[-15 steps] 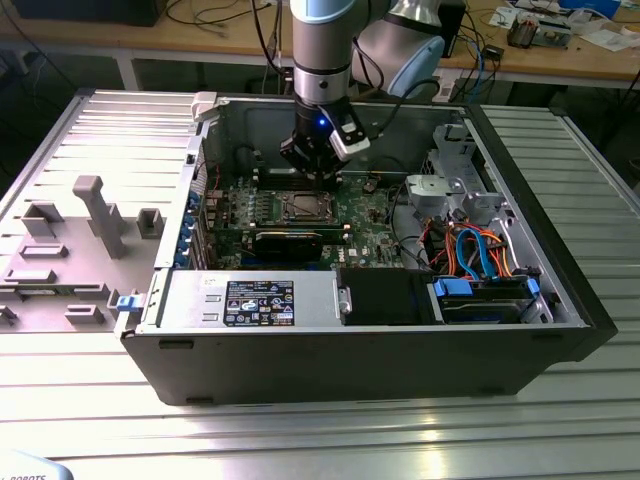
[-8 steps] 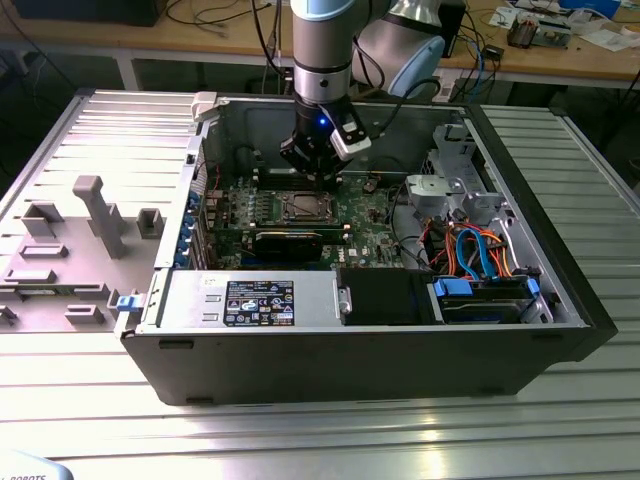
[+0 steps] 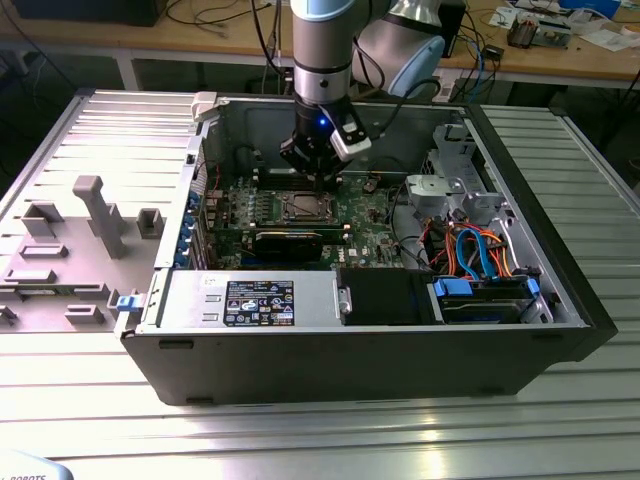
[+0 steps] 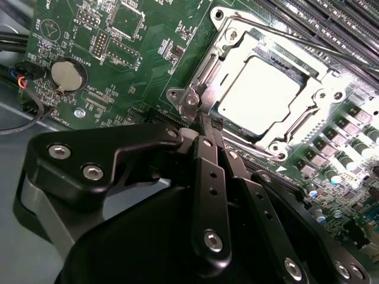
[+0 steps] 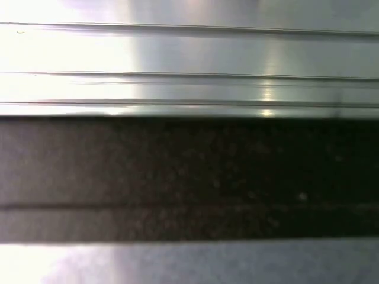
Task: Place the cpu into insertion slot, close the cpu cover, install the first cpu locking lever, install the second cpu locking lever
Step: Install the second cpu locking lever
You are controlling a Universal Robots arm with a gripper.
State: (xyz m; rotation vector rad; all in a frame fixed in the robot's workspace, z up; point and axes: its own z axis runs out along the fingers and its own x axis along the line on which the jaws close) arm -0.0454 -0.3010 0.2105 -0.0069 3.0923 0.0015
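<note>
we hold our black gripper, fingers pinched together and empty, beside the thin silver cpu cover; a sideways slip could scrape the green circuit board.

Gripper pointing down; fingers together

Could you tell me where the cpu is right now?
In the second wrist view the cpu lies in the insertion slot under the cpu cover, just beyond the gripper.
</note>
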